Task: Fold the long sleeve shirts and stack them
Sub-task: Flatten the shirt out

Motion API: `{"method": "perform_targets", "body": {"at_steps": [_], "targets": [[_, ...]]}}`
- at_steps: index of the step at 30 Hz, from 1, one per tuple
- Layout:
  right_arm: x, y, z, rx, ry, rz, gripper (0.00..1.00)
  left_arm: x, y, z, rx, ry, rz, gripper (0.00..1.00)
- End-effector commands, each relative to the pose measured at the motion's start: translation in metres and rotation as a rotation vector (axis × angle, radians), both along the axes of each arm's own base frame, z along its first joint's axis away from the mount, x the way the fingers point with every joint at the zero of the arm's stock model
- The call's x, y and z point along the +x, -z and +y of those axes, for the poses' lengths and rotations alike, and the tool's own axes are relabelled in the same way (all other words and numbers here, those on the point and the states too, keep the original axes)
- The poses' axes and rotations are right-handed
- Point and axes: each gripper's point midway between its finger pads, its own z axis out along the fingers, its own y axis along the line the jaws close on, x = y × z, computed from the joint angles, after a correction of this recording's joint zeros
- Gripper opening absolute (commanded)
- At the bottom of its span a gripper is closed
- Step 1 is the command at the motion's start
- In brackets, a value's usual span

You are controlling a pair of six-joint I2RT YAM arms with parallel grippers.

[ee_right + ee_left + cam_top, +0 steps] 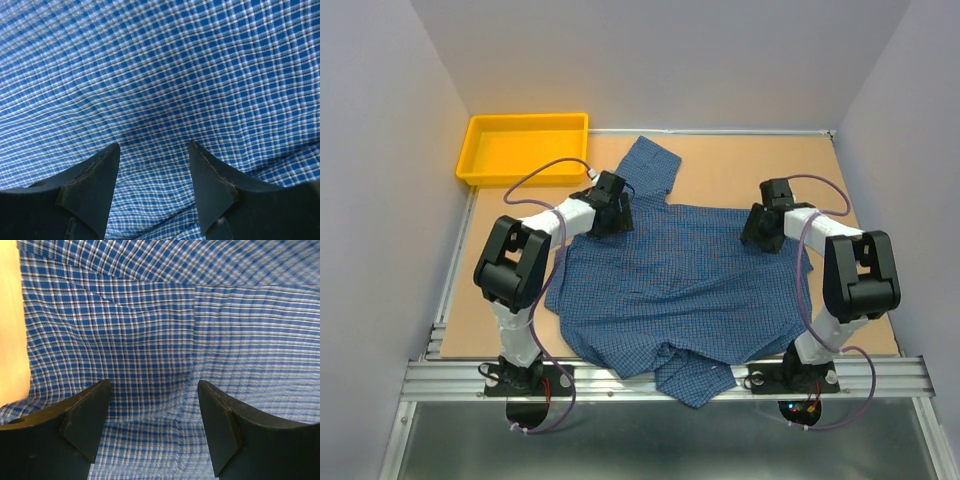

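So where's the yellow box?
In the top view, the yellow tray sits at the far left corner of the table, just beyond the left gripper and the blue shirt.

Wrist views: the shirt (150, 330) runs off the frame edges. The fingers of left tool (152, 425) and right tool (154, 185) are cut off at the bottom, and the worktop (9, 330) strip at the left edge is blurred. Top view: neither tool's fingertips can be seen, and the shirt buttons are too small to tell.
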Motion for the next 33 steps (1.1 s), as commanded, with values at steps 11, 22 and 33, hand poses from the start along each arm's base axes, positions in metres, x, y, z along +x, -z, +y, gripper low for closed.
{"method": "perform_targets", "body": {"at_steps": [11,22,33], "targets": [[0.079,0.031,-0.031,-0.116,0.119,0.002,0.64,0.093,0.01,-0.011,0.077,-0.007,-0.082,0.82],[0.154,-0.045,-0.054,-0.13,0.134,-0.215,0.75,0.188,-0.085,-0.031,0.024,-0.008,-0.369,0.83],[0.04,-0.075,-0.022,0.007,0.087,-0.228,0.8,0.047,-0.123,-0.036,-0.091,0.027,-0.294,0.83]]}}
